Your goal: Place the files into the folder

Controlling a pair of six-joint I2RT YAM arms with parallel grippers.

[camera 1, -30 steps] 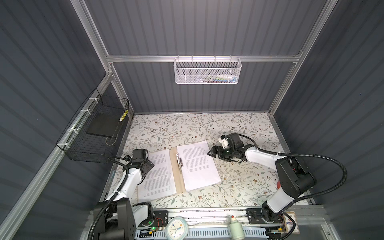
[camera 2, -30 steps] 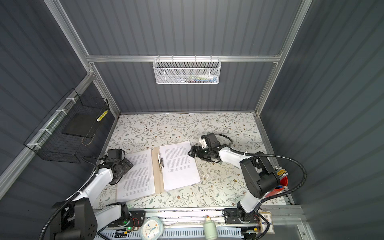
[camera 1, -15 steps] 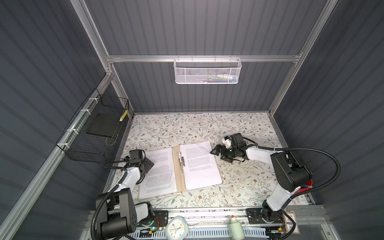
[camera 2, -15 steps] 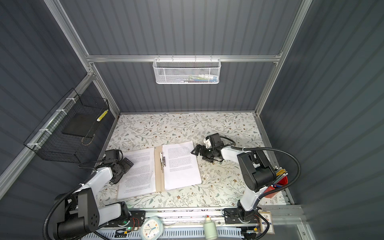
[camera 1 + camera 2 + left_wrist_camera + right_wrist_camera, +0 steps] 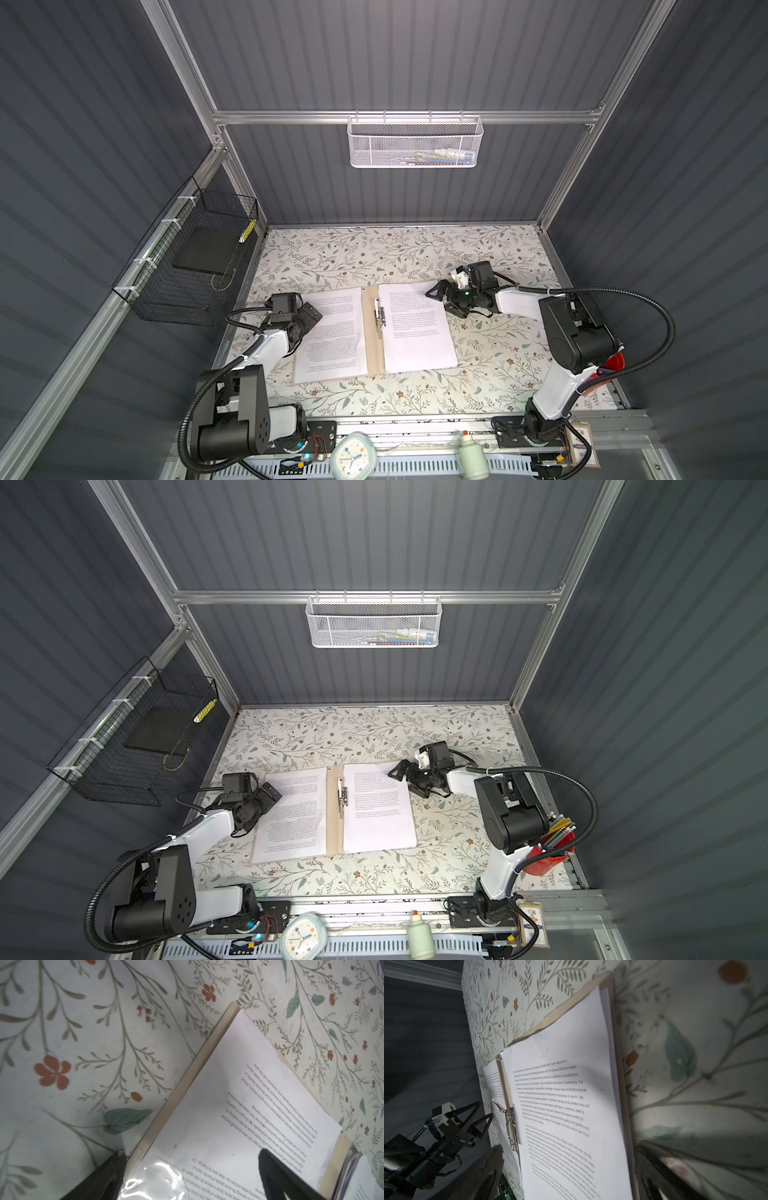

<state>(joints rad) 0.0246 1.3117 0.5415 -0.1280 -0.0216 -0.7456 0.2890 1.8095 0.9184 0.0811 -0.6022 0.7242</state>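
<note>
The tan folder [image 5: 372,353] [image 5: 335,833] lies open and flat on the table, with its metal clip [image 5: 380,316] [image 5: 510,1126] on the spine. The files rest on both halves: one white printed sheet [image 5: 332,332] [image 5: 249,1084] on the left and another [image 5: 415,328] [image 5: 571,1064] on the right. My left gripper [image 5: 309,324] [image 5: 268,800] [image 5: 191,1167] is open and straddles the folder's left edge [image 5: 182,1084]. My right gripper [image 5: 438,301] [image 5: 402,781] [image 5: 571,1174] is open at the right sheet's far right corner. Neither holds anything.
A black wire basket [image 5: 187,266] holding a black pad hangs on the left wall. A white mesh basket [image 5: 415,141] hangs on the back wall. A red cup of pencils [image 5: 548,854] stands at the front right. A clock [image 5: 353,457] and a bottle [image 5: 471,457] sit on the front rail.
The open folder with its sheets has slid a little to the right. My left gripper followed along its left edge. My right gripper drew back to the right. Both stayed open.
</note>
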